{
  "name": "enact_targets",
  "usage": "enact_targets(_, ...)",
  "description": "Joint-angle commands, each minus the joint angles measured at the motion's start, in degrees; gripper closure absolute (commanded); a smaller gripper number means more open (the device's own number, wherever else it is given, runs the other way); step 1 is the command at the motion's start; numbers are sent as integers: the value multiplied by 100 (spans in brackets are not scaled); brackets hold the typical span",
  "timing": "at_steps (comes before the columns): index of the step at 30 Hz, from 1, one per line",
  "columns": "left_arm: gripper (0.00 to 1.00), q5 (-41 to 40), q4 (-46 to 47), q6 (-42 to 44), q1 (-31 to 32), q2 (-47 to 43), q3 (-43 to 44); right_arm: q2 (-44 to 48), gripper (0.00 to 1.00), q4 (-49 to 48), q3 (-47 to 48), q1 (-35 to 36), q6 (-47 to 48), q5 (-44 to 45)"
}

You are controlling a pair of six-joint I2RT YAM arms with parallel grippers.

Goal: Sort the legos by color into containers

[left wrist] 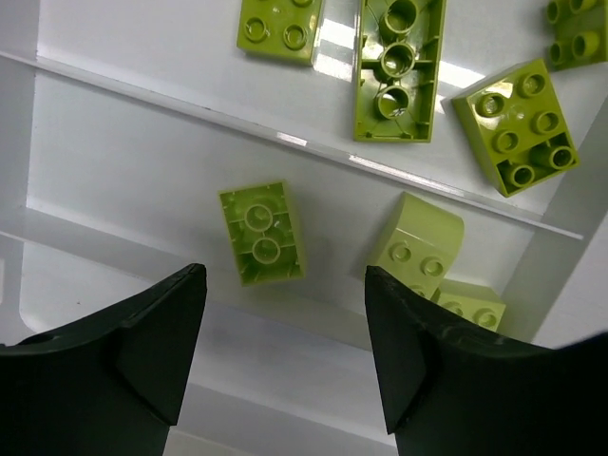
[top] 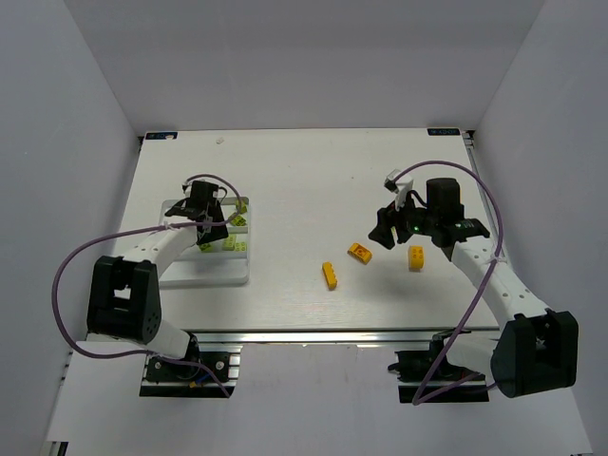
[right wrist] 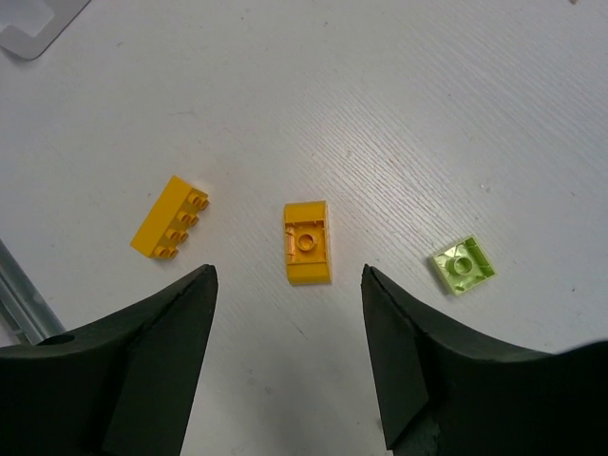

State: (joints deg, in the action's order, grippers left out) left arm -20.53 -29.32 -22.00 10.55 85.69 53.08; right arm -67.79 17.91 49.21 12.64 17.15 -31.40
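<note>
- The left gripper (left wrist: 285, 285) hangs with its jaws spread and nothing between them, directly over the white tray (left wrist: 142, 90)
- Just under it a lime green brick (left wrist: 261, 233) lies studs-down in one compartment, with a curved green brick (left wrist: 418, 242) beside it
- Past the divider, in the next compartment, lie a long green brick (left wrist: 394, 66), a square one (left wrist: 513, 123) and another at the top edge (left wrist: 280, 24). So the green sorting looks largely done
- No orange brick shows in the tray in any view; that colour seems not yet started
- The right gripper (right wrist: 290, 275) is also spread and empty, above the bare table (right wrist: 399, 114), with an orange brick (right wrist: 307, 242) lined up in its gap
- A second orange brick (right wrist: 171, 217) lies to one side and a pale green piece (right wrist: 464, 265) to the other, each apart from the middle one
- From above, three orange bricks (top: 359, 253) lie loose on the table, well apart from the tray (top: 214, 271)
- Left to do, by my reckoning: all the orange ones and the stray green piece
</note>
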Motion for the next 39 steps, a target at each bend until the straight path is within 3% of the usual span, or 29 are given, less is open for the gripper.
enact_targets(1, 22, 199, 137, -24, -35, -447, -43, 2, 32, -165, -17, -87, 26, 124)
enact_targets(4, 33, 619, 339, 55, -35, -955, -183, 38, 32, -323, -61, -157, -185, 449)
enact_targets(5, 50, 1047, 592, 99, 17, -1140, -262, 46, 34, -358, -78, -209, -264, 563)
enact_targets(6, 58, 1269, 742, 169, 18, -1351, -350, 55, 35, -411, -113, -227, -325, 782)
enact_targets(9, 72, 1989, 1312, 450, 88, -2195, -745, -50, 39, -587, -166, -306, -545, 1239)
enact_targets(11, 66, 2351, 1525, 617, 88, -2688, -974, -207, 39, -648, -149, -341, -659, 1512)
enact_targets(12, 48, 2378, 1595, 670, 88, -2794, -992, -304, 38, -666, -140, -324, -695, 1783)
enact_targets(15, 29, 2352, 1614, 741, 88, -3049, -1010, -805, 32, -552, 79, -307, -949, 2468)
enact_targets(16, 27, 2378, 1614, 741, 88, -3084, -1010, -954, 31, -508, 167, -298, -1020, 2576)
enact_targets(26, 25, 2660, 1640, 671, 141, -3251, -984, -2484, 31, -341, 861, -60, -2074, 3754)
enact_targets(39, 25, 2730, 1640, 671, 141, -3199, -966, -3100, 31, -235, 1205, 72, -2251, 3412)
